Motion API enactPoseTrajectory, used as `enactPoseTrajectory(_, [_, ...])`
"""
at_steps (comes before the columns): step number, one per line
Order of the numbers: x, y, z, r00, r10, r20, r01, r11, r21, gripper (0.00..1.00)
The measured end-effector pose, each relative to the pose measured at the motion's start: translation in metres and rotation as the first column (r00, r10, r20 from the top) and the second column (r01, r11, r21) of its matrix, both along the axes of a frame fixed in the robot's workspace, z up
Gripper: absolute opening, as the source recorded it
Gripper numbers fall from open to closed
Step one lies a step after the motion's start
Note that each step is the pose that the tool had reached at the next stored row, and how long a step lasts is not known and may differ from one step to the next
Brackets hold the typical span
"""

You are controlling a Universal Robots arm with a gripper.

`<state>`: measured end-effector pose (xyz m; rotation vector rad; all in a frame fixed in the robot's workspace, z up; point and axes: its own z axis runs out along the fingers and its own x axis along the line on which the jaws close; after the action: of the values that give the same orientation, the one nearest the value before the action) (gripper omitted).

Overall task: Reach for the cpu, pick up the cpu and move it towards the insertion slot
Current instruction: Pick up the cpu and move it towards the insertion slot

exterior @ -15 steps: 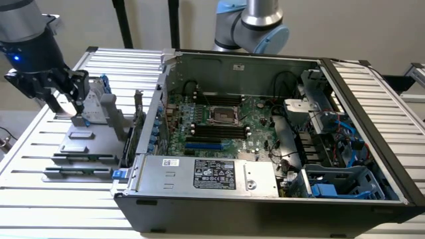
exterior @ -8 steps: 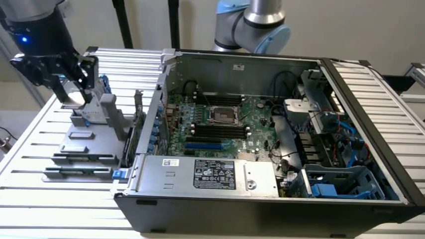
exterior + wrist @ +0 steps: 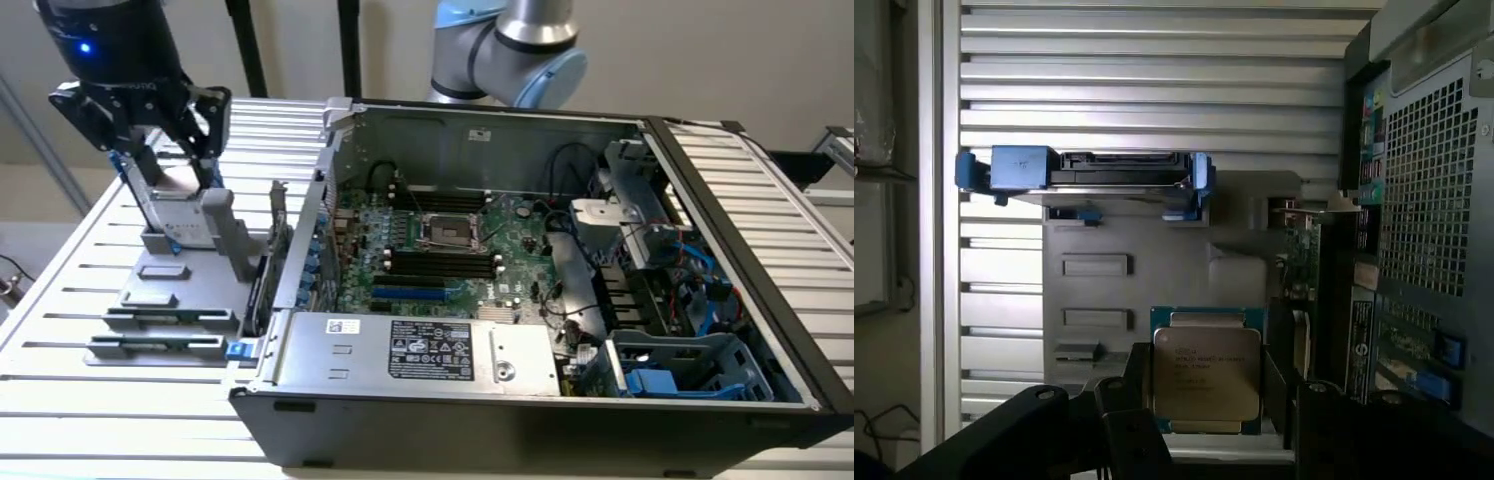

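Nearest in the exterior view is the dark front wall of the open computer case [image 3: 534, 420], with the labelled power supply [image 3: 414, 350] just behind it. Deeper in, on the green board, the insertion slot [image 3: 447, 232] lies bare, a square metal frame with a dark middle. At the exterior view's left, outside the case, the gripper [image 3: 174, 175] hangs over a grey parts stand [image 3: 160, 300] on the slatted table [image 3: 80, 400]. Its fingers are closed on the cpu.

In the wrist view the closest things are the dark fingers [image 3: 1124, 410] of the gripper [image 3: 1204, 405]. They grip either side of the cpu [image 3: 1206, 372], which is held flat, silver side up, above the stand. Beyond it a hard drive [image 3: 1084, 178] in a blue frame stands on edge, and the case's perforated wall [image 3: 1434, 150] runs alongside.

I judge the step to be the carry: the claw is closed on the chip, the chip already lifted. The next move calls for a steady carry to the insertion slot, keeping an even grip on two opposite edges.
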<state>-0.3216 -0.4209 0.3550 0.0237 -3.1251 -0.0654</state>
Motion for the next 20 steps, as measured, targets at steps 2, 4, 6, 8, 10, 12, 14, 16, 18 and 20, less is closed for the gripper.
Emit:
enactPoseTrajectory(2, [0.009,0.0000,0.0032,1.0000,0.000,0.0000,0.000,1.0000,0.0074,0.54])
enactPoseTrajectory(4, [0.018,0.0000,0.0062,1.0000,0.000,-0.0001,0.000,0.9999,0.0145,0.54])
enactPoseTrajectory(6, [0.028,0.0000,0.0094,1.0000,0.000,-0.0001,0.000,0.9998,0.0218,0.54])
enactPoseTrajectory(8, [0.037,0.0000,0.0124,1.0000,0.000,-0.0002,0.000,0.9996,0.0289,0.54])
enactPoseTrajectory(10, [0.046,0.0000,0.0153,1.0000,0.000,-0.0002,0.000,0.9994,0.0359,0.54])
enactPoseTrajectory(12, [0.055,0.0000,0.0179,1.0000,0.000,-0.0002,0.000,0.9991,0.0424,0.54])
enactPoseTrajectory(14, [0.064,0.0000,0.0201,1.0000,0.000,-0.0002,0.000,0.9988,0.0485,0.54])
enactPoseTrajectory(16, [0.073,0.0000,0.0221,1.0000,0.000,-0.0004,0.000,0.9985,0.0542,0.54])
enactPoseTrajectory(18, [0.082,0.0000,0.0236,1.0000,0.000,-0.0007,0.000,0.9983,0.0591,0.54])
enactPoseTrajectory(20, [0.091,0.0000,0.0247,1.0000,0.000,-0.0008,0.000,0.9980,0.0633,0.54])
